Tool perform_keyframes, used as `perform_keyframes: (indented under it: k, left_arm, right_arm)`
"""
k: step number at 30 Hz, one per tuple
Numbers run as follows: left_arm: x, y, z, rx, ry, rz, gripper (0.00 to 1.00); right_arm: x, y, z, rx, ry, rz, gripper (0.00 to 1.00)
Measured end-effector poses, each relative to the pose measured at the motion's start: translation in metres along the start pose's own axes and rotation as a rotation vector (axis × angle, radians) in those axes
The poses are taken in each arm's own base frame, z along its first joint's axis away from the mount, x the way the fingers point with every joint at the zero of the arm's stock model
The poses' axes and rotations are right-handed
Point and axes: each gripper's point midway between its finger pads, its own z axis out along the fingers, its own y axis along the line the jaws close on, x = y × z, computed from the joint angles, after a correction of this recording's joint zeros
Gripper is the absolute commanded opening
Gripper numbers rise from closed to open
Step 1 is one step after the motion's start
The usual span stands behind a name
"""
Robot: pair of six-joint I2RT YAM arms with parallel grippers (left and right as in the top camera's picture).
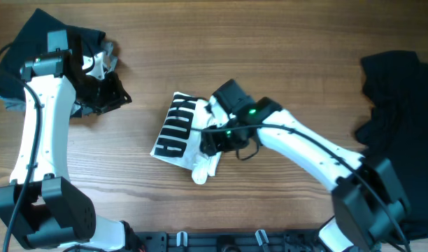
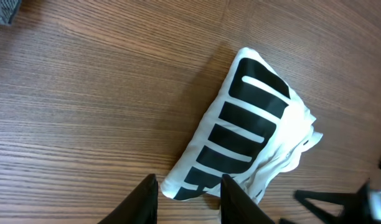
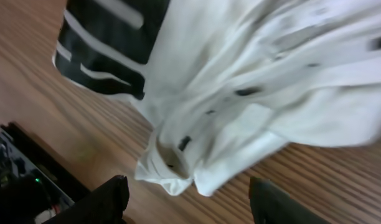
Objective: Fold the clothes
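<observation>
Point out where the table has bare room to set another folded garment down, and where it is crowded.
Bare wood runs along the far side between the dark pile and the black clothes, and nearer between the left arm and the white shirt. Crowded: centre, under the right arm.

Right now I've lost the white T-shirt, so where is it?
Overhead view: the T-shirt lies bunched mid-table, between dark clothes at far left and a dark pile at far right.

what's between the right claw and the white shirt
Nothing visible. The right claw hangs open directly over the bunched edge of the white T-shirt, with only the bare wooden table around it.
</observation>
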Motion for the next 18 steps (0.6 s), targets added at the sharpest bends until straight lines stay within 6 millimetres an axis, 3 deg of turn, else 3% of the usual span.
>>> perform_keyframes:
  k: [2,4,6,9,11,16,18]
  left_arm:
    - [0.0,0.0,0.0,-0.001,0.0,0.0,0.33]
    - [0.0,0.0,0.0,-0.001,0.0,0.0,0.34]
    - [0.0,0.0,0.0,-0.001,-0.001,0.0,0.35]
    - [-0.001,0.0,0.0,-0.003,-0.006,0.001,0.35]
    - [-0.002,0.0,0.0,-0.002,-0.008,0.002,0.36]
    - [-0.002,0.0,0.0,-0.003,-0.008,0.002,0.36]
    - [-0.002,0.001,0.0,-0.005,-0.009,0.002,0.37]
  right_arm:
    - [0.01,0.004,0.017,0.003,0.054,-0.003,0.38]
    - [0.018,0.006,0.028,0.001,0.093,-0.011,0.28]
    - [0.026,0.01,0.037,-0.003,0.123,-0.012,0.04]
    - [0.028,0.013,0.038,-0.005,0.131,-0.016,0.04]
    - [0.031,0.003,0.035,0.036,0.139,0.02,0.04]
    - [0.038,-0.059,0.001,0.281,0.136,0.186,0.05]
    - [0.032,-0.081,-0.019,0.345,0.088,0.245,0.43]
